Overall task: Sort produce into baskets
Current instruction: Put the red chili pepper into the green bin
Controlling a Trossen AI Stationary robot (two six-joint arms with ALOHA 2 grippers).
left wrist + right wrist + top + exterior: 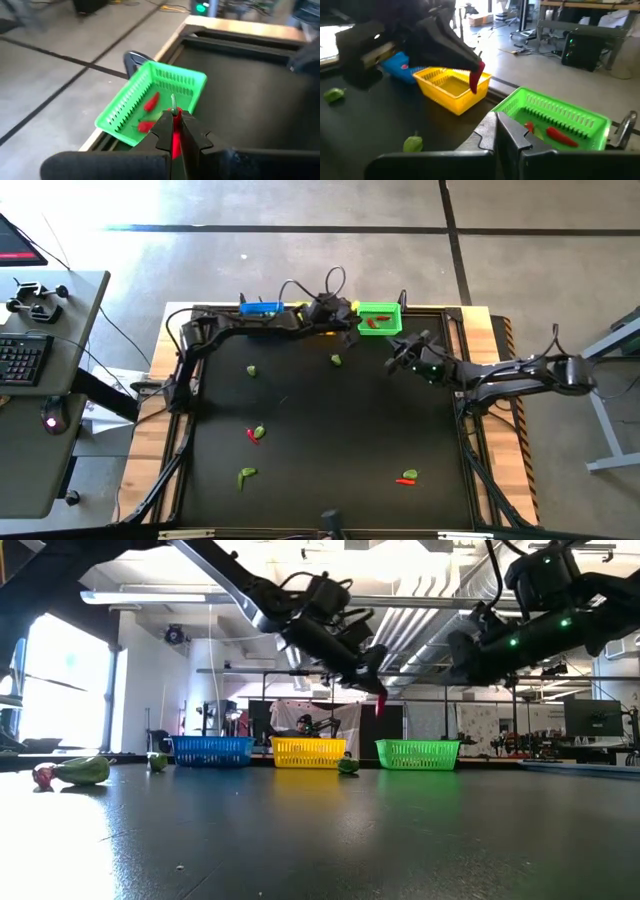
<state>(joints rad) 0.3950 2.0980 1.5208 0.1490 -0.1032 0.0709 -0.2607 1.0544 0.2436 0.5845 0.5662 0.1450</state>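
Three baskets line the table's 12 o'clock edge, blue [211,750], yellow [308,751] and green [379,318] holding perhaps two red pieces, while the left gripper [475,75] pinches a red pepper [475,80] above and the right gripper [397,357], clenched empty, waits at 2 o'clock.

3 baskets [309,752], approx 13 produce pcs [247,474].

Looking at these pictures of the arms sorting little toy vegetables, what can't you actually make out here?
- High view: the yellow basket is mostly hidden under the left arm's pincer.
- High view: the loose produce, such as the green piece, is too small to name.
- Low view: the baskets' contents are hidden behind the mesh walls, for example the blue basket.
- Left wrist view: the red pepper is largely covered by the pincer's fingers.
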